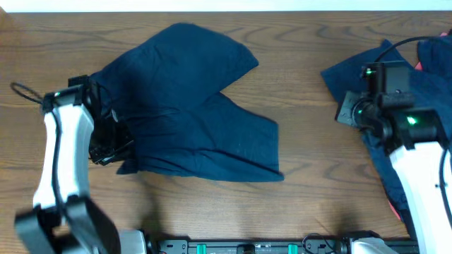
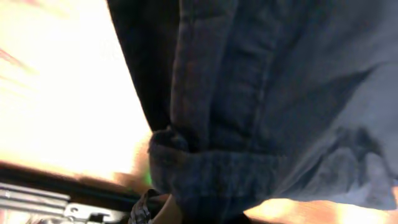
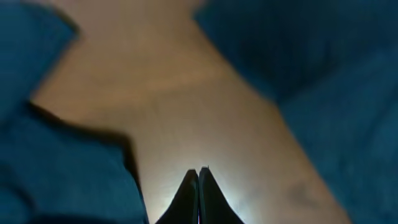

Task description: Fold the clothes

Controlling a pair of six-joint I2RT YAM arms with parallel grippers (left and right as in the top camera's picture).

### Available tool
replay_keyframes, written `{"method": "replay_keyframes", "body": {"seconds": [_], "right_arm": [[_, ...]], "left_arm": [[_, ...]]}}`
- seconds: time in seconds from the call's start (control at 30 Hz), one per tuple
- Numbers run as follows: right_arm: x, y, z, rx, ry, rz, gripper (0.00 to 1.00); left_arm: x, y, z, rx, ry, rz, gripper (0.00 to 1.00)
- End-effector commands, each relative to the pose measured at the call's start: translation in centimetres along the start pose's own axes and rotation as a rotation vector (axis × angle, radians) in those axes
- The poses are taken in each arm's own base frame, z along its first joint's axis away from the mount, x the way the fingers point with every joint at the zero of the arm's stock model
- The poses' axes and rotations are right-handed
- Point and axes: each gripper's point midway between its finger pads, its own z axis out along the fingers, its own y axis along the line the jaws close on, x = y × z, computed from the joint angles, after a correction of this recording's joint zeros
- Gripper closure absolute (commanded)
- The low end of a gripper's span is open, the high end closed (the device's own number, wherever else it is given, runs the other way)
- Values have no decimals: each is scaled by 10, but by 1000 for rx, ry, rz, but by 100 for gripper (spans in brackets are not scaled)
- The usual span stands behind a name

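Observation:
A dark navy garment [image 1: 191, 120], shaped like shorts, lies wrinkled and spread on the wooden table [image 1: 304, 162]. My left gripper [image 1: 113, 148] is at its left edge, shut on the bunched hem. In the left wrist view this cloth [image 2: 280, 93] fills most of the frame and hides the jaws [image 2: 171, 210]. More navy clothes [image 1: 353, 74] lie piled at the right. My right gripper [image 1: 346, 109] is over that pile's left edge. In the right wrist view its fingertips [image 3: 199, 173] are closed together and empty above bare wood, with navy cloth to the left [image 3: 62, 174] and right [image 3: 329, 74].
A bit of pink-red fabric [image 1: 397, 209] shows under the right pile beside the right arm. A black rail [image 1: 247, 247] runs along the table's front edge. A black cable loop [image 1: 25, 93] sticks out left of the left arm.

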Motion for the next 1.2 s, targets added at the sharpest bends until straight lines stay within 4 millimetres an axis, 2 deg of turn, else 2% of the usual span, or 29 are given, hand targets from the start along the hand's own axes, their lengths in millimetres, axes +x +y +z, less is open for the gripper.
{"method": "replay_keyframes", "body": {"seconds": [0.0, 0.13, 0.3, 0.33, 0.57, 0.8, 1.0, 1.1, 1.17], "right_arm": [[-4, 17, -8, -96, -14, -75, 99], [20, 43, 0, -241, 111, -142, 99], [69, 69, 17, -344, 344, -248, 96], [83, 73, 21, -347, 408, -263, 92], [152, 85, 41, -261, 723, -279, 81], [207, 91, 53, -214, 922, -288, 76], [245, 81, 60, -182, 1018, -272, 73], [262, 78, 61, -203, 1060, -237, 57], [270, 81, 61, -246, 1077, -211, 40]], "left_arm": [[-4, 1, -21, -3, -101, 18, 85], [-4, 1, -22, 1, -113, 19, 84], [-2, 3, -10, -12, -64, 13, 84], [-2, 3, -7, -14, -52, 10, 84], [0, 4, -4, -18, -35, 5, 83], [1, 5, -4, -19, -35, 5, 84], [0, 4, -4, -19, -36, 5, 84], [1, 5, -4, -19, -35, 5, 84], [1, 5, -4, -19, -35, 5, 84]]}}
